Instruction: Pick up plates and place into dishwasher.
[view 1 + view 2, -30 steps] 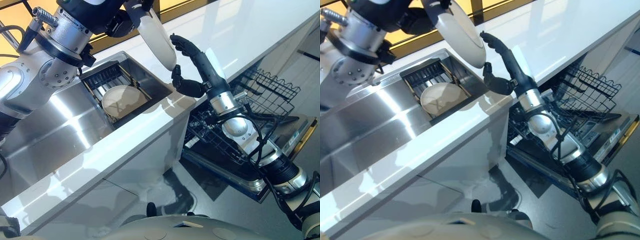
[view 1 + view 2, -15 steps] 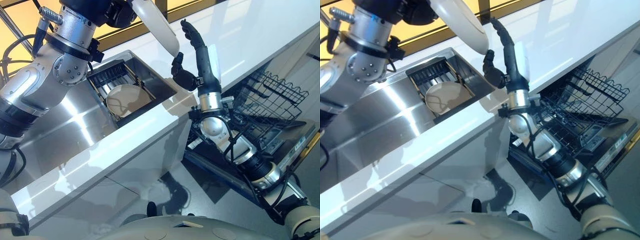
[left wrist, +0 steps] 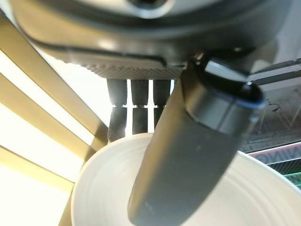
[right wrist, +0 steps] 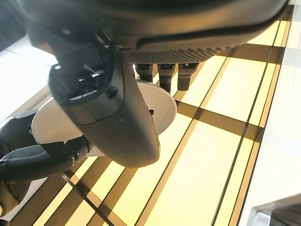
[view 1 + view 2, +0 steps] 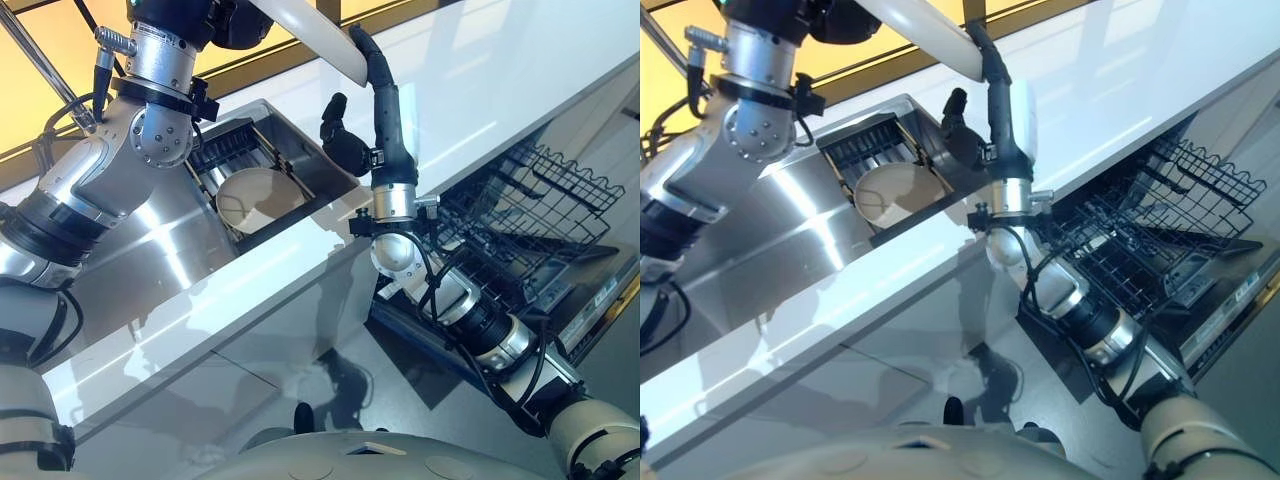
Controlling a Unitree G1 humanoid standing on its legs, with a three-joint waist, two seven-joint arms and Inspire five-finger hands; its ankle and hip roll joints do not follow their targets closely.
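Plate (image 5: 312, 28), white and held high over the far counter (image 5: 500, 90), is pinched in the left hand (image 3: 188, 155), thumb across its face and fingers (image 3: 134, 101) behind. The right hand (image 5: 362, 110) rises just beside its rim, fingers straight and spread, thumb apart, not yet gripping. A second plate (image 5: 258, 196) lies in the sink (image 5: 180, 250). The dishwasher rack (image 5: 520, 215) stands pulled out at right, below the counter. The plate looks rigid, glazed, slippery and breakable; the rim is probably the best hold, thumb opposite fingers. No writing can be read.
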